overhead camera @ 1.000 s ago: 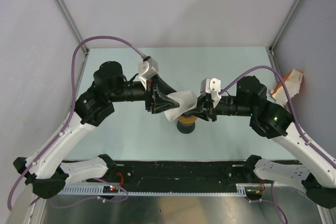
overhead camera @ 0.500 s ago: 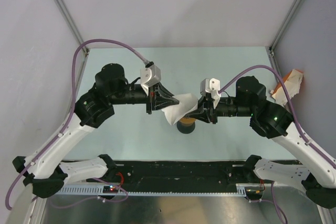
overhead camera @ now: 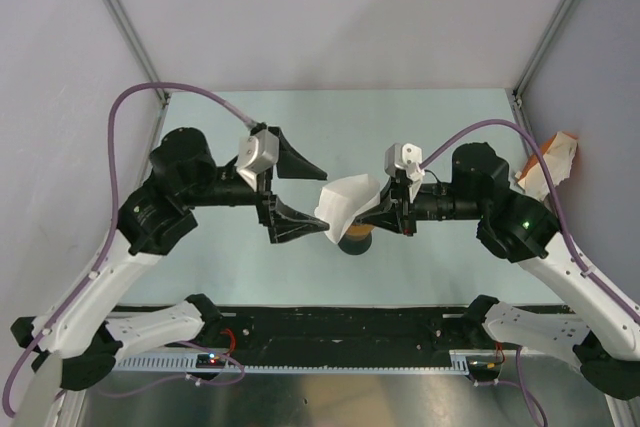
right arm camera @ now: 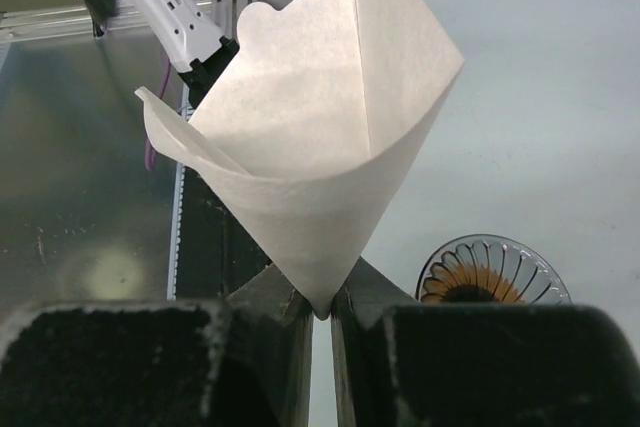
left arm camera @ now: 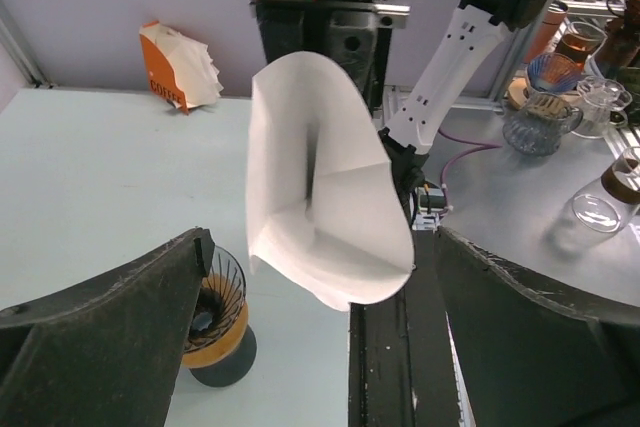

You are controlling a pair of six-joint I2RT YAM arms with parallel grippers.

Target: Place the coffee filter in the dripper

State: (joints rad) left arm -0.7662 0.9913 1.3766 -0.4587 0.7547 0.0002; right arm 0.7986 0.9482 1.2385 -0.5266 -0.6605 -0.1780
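Note:
The coffee filter (overhead camera: pixel 347 204), a white paper cone spread open, hangs in the air over the middle of the table. My right gripper (right arm camera: pixel 320 307) is shut on its pointed tip (right arm camera: pixel 318 297). From the right, my right gripper (overhead camera: pixel 381 215) reaches in just above the dripper (overhead camera: pixel 352 240), which is mostly hidden under the filter. The dripper (left arm camera: pixel 222 282) is a clear ribbed cone on an orange ring. It also shows low right in the right wrist view (right arm camera: pixel 492 265). My left gripper (overhead camera: pixel 321 202) is open wide; in its own view (left arm camera: pixel 322 242) the filter (left arm camera: pixel 320 177) hangs just ahead, untouched.
An orange and white packet (overhead camera: pixel 553 161) leans at the right wall; the left wrist view shows the packet (left arm camera: pixel 180 65) too. Glass jugs and cups (left arm camera: pixel 545 107) stand off the table behind the arm bases. A black rail (overhead camera: pixel 340 332) runs along the near edge.
My left gripper has let go of the filter, opened wide and drawn back to the left. The right gripper has kept its hold on the filter's tip over the dripper.

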